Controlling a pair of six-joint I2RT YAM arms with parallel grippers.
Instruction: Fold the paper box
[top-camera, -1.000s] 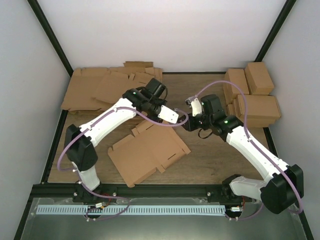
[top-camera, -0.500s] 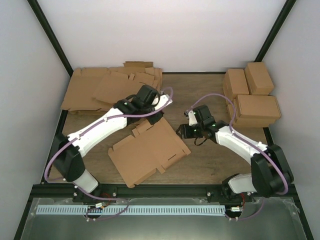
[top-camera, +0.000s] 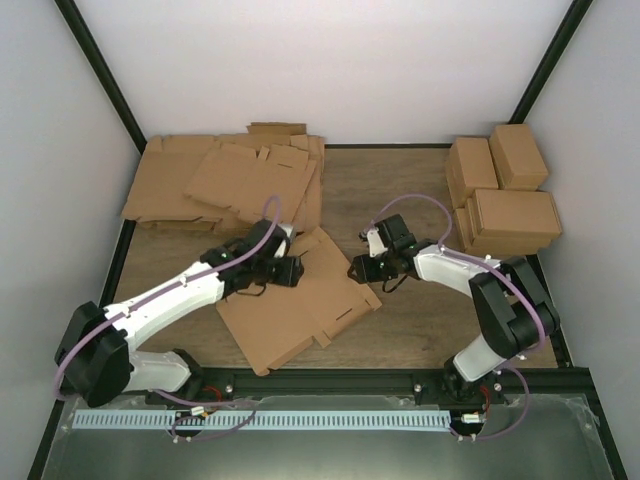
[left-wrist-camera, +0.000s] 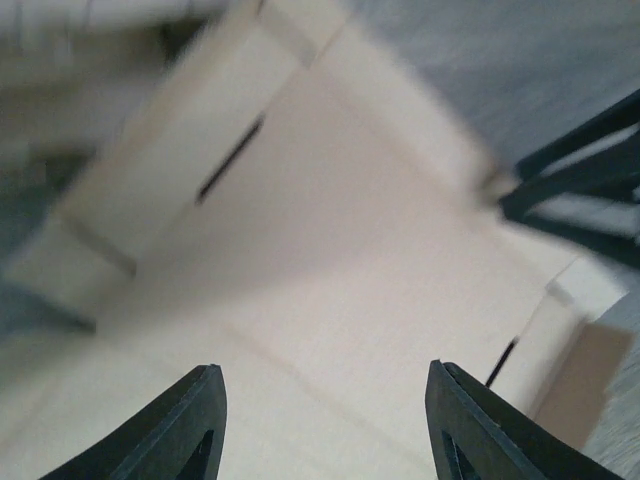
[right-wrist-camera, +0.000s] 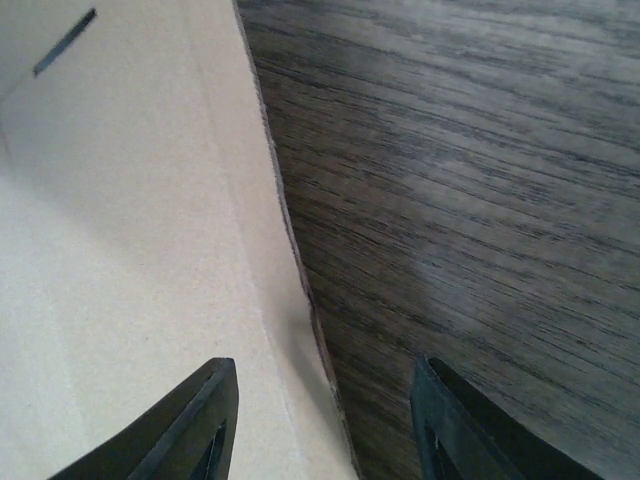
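Right hand (right-wrist-camera: 322, 385) astride paper box (right-wrist-camera: 130, 250) edge

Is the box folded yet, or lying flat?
Flat, unfolded. From above, the box lies spread on the table, panels and flaps level, no wall raised.

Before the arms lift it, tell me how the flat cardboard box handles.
The cardboard box lies as one thin flat sheet, so it is probably light and floppy. Its slots and creases suggest it bends there first. On the smooth wooden table it may slide when pushed.
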